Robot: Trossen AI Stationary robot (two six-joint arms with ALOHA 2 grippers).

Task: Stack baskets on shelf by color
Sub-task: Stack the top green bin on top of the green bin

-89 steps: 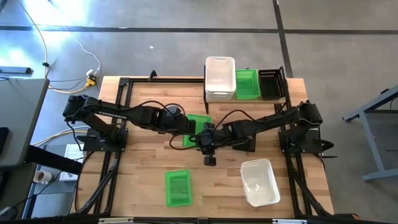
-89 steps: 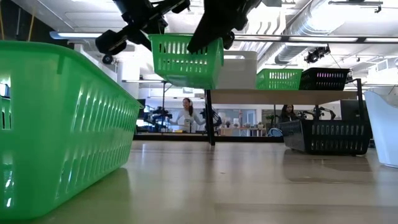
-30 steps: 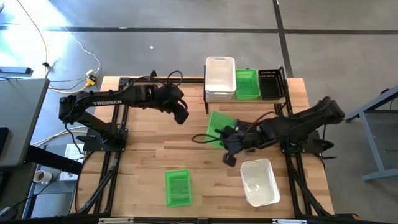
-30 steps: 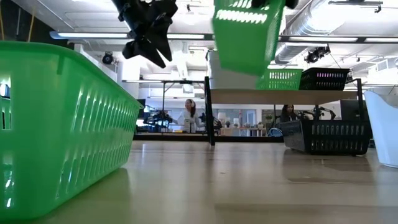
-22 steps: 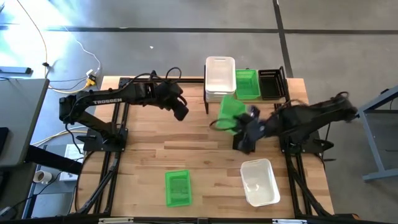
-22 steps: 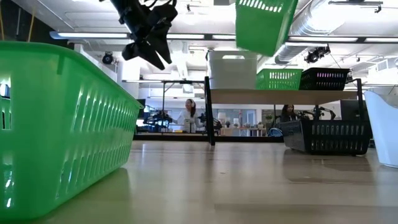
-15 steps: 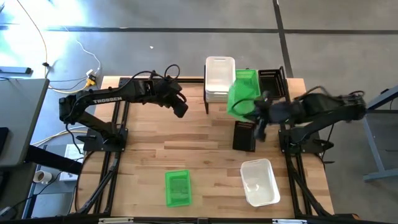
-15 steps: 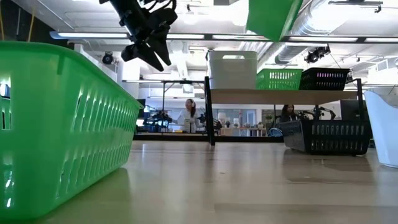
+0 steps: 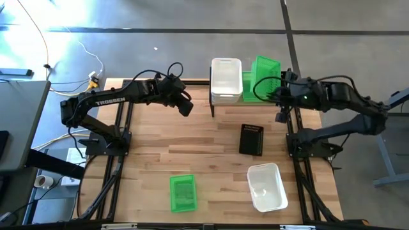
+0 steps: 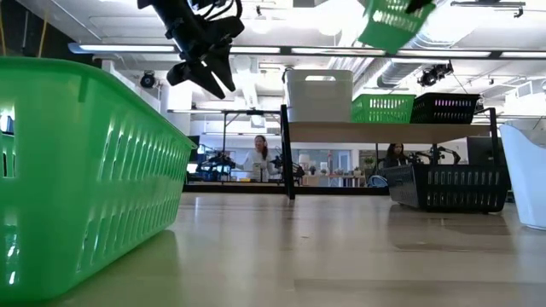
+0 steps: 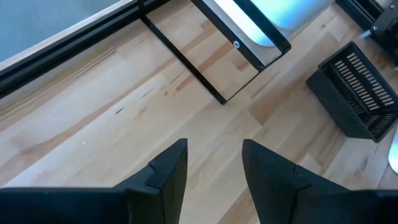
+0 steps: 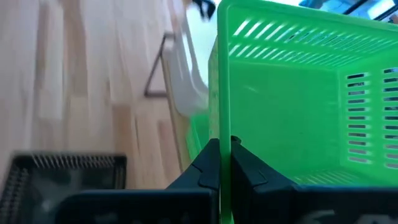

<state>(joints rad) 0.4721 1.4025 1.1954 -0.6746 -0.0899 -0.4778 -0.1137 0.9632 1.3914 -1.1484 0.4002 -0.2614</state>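
My right gripper (image 9: 273,88) is shut on a bright green mesh basket (image 9: 265,69) and holds it tilted in the air above the shelf (image 10: 384,130). The shelf carries a white basket (image 9: 225,80), another green basket (image 10: 382,108) and a black basket (image 10: 444,108). A black basket (image 9: 251,138), a green basket (image 9: 183,193) and a white basket (image 9: 266,186) rest on their bottoms on the table. My left gripper (image 9: 185,107) hangs open over the table, left of the shelf, touching nothing. My right gripper pinches the green basket's wall at its rim (image 12: 224,134), with one finger (image 12: 208,167) on the outside and the other (image 12: 244,167) inside the basket. The basket is lifted clear, tilted, above the shelf (image 10: 392,21).
A large green basket (image 10: 85,170) stands close to the low camera on the table's near side. Black frame rails (image 9: 121,128) run along both sides of the table. People sit in the room far behind the shelf (image 10: 256,158).
My right gripper has carried the green basket from over the table's middle up and toward the far edge, until it is above the shelf, turning the basket on the way. The black basket on the table has come into view. My left gripper has shifted slightly toward the far edge.
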